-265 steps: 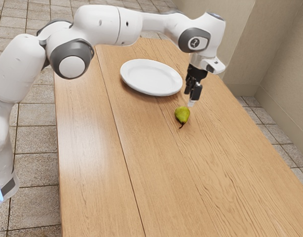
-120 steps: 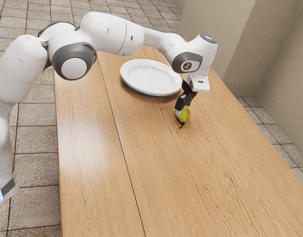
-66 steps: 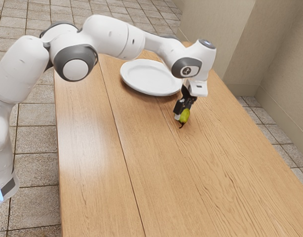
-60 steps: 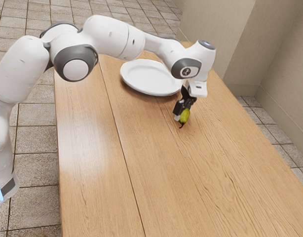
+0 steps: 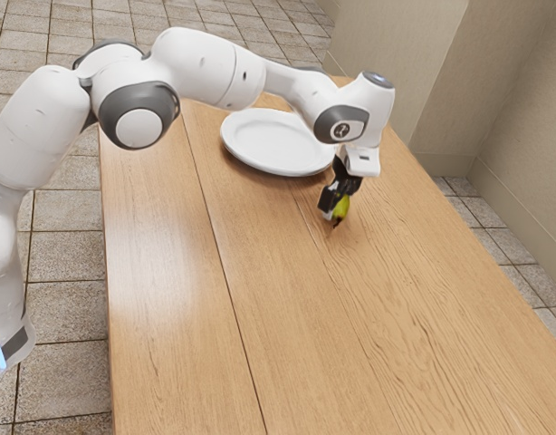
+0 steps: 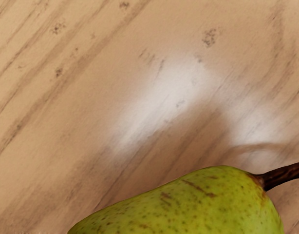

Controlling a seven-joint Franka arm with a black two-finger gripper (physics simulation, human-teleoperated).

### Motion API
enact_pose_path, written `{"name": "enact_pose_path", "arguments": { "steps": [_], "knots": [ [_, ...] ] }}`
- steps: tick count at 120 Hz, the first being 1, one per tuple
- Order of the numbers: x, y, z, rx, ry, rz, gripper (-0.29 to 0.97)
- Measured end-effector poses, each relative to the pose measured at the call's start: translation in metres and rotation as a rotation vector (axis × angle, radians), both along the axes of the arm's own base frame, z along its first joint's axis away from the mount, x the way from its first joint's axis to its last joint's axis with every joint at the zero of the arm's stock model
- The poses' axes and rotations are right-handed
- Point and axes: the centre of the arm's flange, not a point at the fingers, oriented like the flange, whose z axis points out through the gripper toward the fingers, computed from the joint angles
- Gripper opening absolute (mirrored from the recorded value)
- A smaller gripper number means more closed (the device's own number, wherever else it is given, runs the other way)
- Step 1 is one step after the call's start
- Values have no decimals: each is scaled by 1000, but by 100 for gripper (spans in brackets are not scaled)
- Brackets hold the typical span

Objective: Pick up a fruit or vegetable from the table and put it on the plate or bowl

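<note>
Just right of the plate [image 5: 276,140], gripper [image 5: 337,208] has dropped onto the pear [image 5: 342,207], fingers now pinching it from both sides. Pear low at the table [image 5: 260,299]; grasp looks made, lift comes next.

surface [image 5: 260,317]: you see wood, streaked grain, soft sheen | pear [image 6: 188,207]: matt green skin, brown flecks, rough woody stem | plate [image 5: 273,140]: smooth glossy white | claw [image 5: 336,201]: matt black | arm [image 5: 196,63]: glossy white plastic
</note>
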Motion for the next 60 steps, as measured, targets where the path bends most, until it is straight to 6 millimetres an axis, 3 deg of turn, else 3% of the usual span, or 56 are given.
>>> {"name": "enact_pose_path", "arguments": {
  "steps": [28,47,60],
  "knots": [
    [-3,3,35,8,-55,-3,22],
    [-8,16,63,26,-96,16,17],
    [-14,38,78,45,-116,50,14]
  ]
}}
